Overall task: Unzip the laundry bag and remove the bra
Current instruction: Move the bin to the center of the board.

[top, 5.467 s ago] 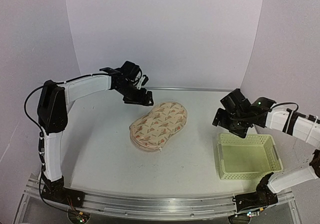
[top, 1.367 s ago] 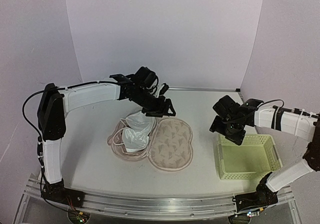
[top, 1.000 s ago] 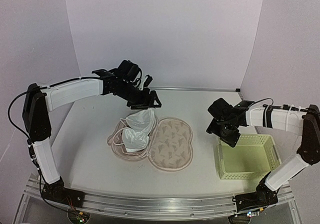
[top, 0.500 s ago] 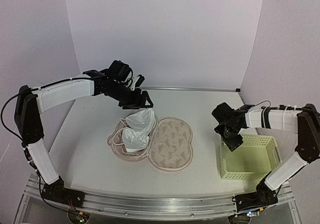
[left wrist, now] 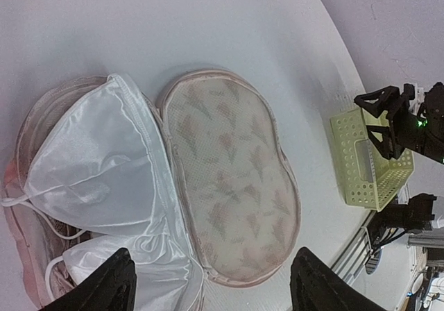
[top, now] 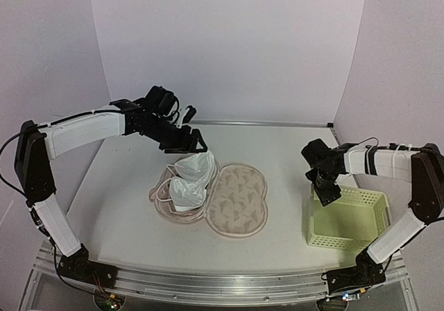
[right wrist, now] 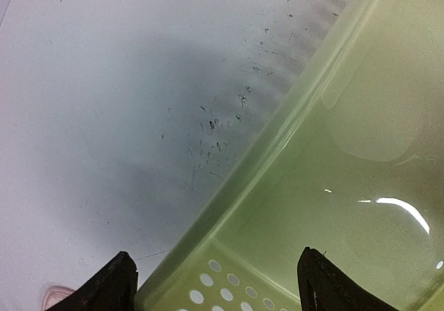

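The laundry bag (top: 239, 201) lies unzipped and spread flat mid-table, its printed lid folded to the right; it also shows in the left wrist view (left wrist: 232, 179). The bra (top: 189, 182) lies in the bag's left half and looks white and shiny, with two cups and thin straps (left wrist: 97, 165). My left gripper (top: 193, 144) is open and empty, hovering above the bag's far edge, apart from it (left wrist: 211, 283). My right gripper (top: 331, 194) is open and empty, low over the basket's far left corner (right wrist: 215, 283).
A pale yellow-green lattice basket (top: 343, 242) stands at the right, nothing in it; its wall runs slantwise across the right wrist view (right wrist: 277, 137). White walls close in the back and both sides. A metal rail runs along the table's near edge.
The bag was shut 5.5 s ago; now it lies open with the bra showing. My left gripper has risen a little. My right gripper moved down, over the basket's corner.
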`<control>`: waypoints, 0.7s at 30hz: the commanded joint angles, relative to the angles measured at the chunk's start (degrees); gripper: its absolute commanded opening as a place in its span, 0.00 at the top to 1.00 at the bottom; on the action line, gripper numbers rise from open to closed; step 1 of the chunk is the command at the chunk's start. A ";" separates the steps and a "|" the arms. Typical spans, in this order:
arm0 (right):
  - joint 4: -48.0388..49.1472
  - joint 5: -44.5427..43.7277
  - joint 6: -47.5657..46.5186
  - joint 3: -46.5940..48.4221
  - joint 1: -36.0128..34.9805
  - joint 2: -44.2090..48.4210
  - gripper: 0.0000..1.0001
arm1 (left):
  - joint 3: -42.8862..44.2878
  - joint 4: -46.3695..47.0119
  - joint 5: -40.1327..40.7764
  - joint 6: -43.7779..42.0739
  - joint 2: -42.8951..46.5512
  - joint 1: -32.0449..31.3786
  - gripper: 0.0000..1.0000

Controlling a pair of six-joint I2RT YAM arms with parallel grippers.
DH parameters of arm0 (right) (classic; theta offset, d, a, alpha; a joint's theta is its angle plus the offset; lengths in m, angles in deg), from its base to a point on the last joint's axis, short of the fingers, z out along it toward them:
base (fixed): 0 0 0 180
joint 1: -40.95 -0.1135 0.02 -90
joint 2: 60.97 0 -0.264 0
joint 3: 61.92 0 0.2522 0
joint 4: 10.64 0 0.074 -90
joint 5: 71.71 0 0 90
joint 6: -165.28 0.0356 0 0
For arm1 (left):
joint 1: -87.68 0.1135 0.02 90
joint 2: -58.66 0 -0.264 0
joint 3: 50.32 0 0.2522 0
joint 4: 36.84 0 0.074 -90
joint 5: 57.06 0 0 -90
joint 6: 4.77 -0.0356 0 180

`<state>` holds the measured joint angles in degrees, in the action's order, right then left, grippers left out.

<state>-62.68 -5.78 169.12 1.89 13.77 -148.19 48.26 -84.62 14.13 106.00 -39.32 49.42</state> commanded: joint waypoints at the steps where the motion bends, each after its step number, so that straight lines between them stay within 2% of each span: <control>1: 1.00 -1.49 1.84 1.95 2.05 1.00 0.19 | 0.25 1.50 0.63 -1.35 3.20 0.55 0.23; 8: 1.83 -0.49 1.96 1.02 5.42 2.16 0.21 | 0.53 1.50 0.10 -1.44 2.71 0.64 0.23; 11: 2.59 1.01 1.59 0.30 6.98 1.84 0.27 | 0.53 1.50 0.09 -1.35 2.48 0.64 0.23; 16: 3.70 2.02 0.70 0.05 7.86 1.71 0.38 | 0.29 1.48 0.39 -1.35 2.61 0.80 0.23; 21: 4.62 3.61 -0.17 0.22 7.90 0.65 0.55 | -0.15 1.50 1.04 -1.09 2.83 1.08 0.23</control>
<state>-59.84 -3.09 169.17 1.91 21.59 -147.97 48.15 -84.58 14.22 105.72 -39.25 49.95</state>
